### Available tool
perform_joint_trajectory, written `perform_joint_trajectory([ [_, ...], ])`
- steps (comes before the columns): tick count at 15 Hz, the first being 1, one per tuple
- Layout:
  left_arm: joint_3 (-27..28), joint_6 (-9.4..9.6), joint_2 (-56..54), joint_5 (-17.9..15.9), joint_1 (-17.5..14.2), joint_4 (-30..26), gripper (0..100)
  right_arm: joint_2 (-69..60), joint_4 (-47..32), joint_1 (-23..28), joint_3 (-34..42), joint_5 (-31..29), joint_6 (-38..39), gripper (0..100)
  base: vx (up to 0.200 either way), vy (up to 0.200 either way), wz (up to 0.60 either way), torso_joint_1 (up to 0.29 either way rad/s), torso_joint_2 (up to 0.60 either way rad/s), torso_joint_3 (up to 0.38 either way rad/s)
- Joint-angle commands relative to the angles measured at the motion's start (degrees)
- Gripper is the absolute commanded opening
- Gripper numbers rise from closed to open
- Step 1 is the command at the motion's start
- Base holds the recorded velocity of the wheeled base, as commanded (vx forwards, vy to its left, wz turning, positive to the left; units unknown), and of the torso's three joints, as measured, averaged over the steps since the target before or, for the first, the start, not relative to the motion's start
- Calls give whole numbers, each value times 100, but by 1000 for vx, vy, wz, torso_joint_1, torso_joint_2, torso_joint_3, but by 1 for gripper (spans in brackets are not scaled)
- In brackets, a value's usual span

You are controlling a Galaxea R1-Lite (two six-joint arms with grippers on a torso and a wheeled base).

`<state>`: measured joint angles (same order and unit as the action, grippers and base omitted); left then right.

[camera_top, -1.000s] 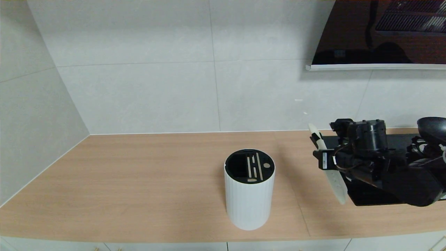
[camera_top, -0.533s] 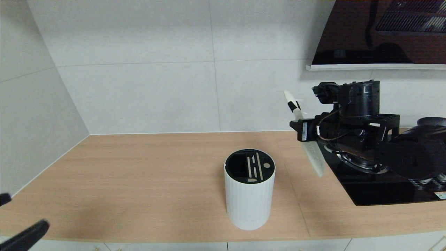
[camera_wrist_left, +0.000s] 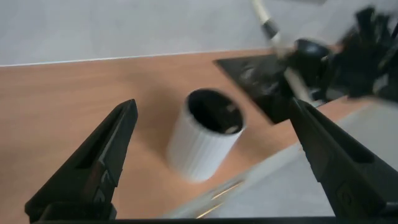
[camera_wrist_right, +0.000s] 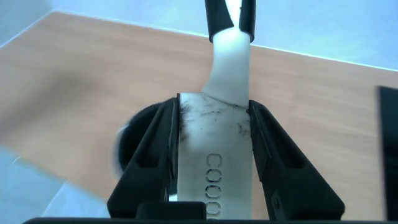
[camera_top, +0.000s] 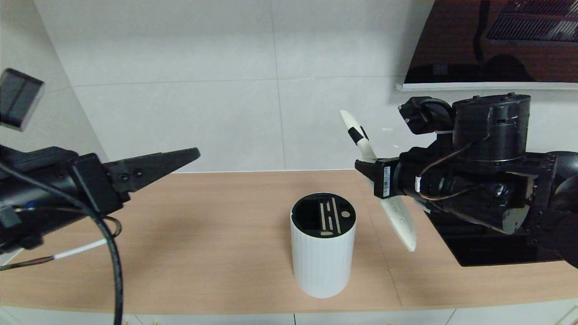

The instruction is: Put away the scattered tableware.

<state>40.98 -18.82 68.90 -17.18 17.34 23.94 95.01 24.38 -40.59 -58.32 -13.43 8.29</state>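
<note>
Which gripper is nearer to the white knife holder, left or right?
Right. The right gripper, shut on the knife, hangs just right of the holder; the left gripper, open, is farther off on the other side.

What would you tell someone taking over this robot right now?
Left gripper: open, empty, hovering over the counter, left of the holder.
Right gripper: shut on the white knife, blade tilted downward, in the air right of the holder.
Done: knife is off the counter.
Left: slide it into a slot in the holder's top.
</note>
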Motion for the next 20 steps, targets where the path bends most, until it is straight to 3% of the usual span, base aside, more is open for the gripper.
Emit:
perform_joint_trajectory([
  [1, -126, -69, 695, 4, 51, 313, 100, -115, 14, -317, 119, -10, 24, 0, 0, 0, 0, 0, 0, 0],
  [3, -143, -166, 950, -14, 174, 383, 100, -150, 49, -625, 233, -10, 41, 0, 0, 0, 0, 0, 0, 0],
  [5, -135, -746, 1090, -23, 640, 603, 100, -185, 49, -862, 304, -10, 111, 0, 0, 0, 0, 0, 0, 0],
  [6, -143, -1247, 1205, -23, 947, 963, 100, -185, 67, -1047, 348, 7, 217, 0, 0, 0, 0, 0, 0, 0],
  [7, -143, -1475, 1257, -23, 1061, 1104, 100, -176, 67, -1117, 365, 16, 261, 0, 0, 0, 0, 0, 0, 0],
  [9, -143, -2372, 1495, -31, 1378, 1701, 100, -132, 67, -1451, 356, 34, 507, 0, 0, 0, 0, 0, 0, 0],
  [11, -196, -2486, 1732, 4, 1510, 2062, 100, -97, 76, -1539, 348, 43, 586, 0, 0, 0, 0, 0, 0, 0],
  [15, -231, -2539, 1873, 13, 1738, 2123, 100, -79, 76, -1601, 348, 43, 595, 0, 0, 0, 0, 0, 0, 0],
  [18, -231, -2679, 2057, 30, 1747, 2352, 100, -62, 76, -1636, 356, 43, 595, 0, 0, 0, 0, 0, 0, 0],
  [19, -284, -2811, 2312, 347, 1791, 2941, 100, 17, 76, -1759, 356, 43, 639, 0, 0, 0, 0, 0, 0, 0],
  [20, -266, -2820, 2409, 549, 1826, 3090, 100, 35, 76, -1794, 356, 43, 648, 0, 0, 0, 0, 0, 0, 0],
])
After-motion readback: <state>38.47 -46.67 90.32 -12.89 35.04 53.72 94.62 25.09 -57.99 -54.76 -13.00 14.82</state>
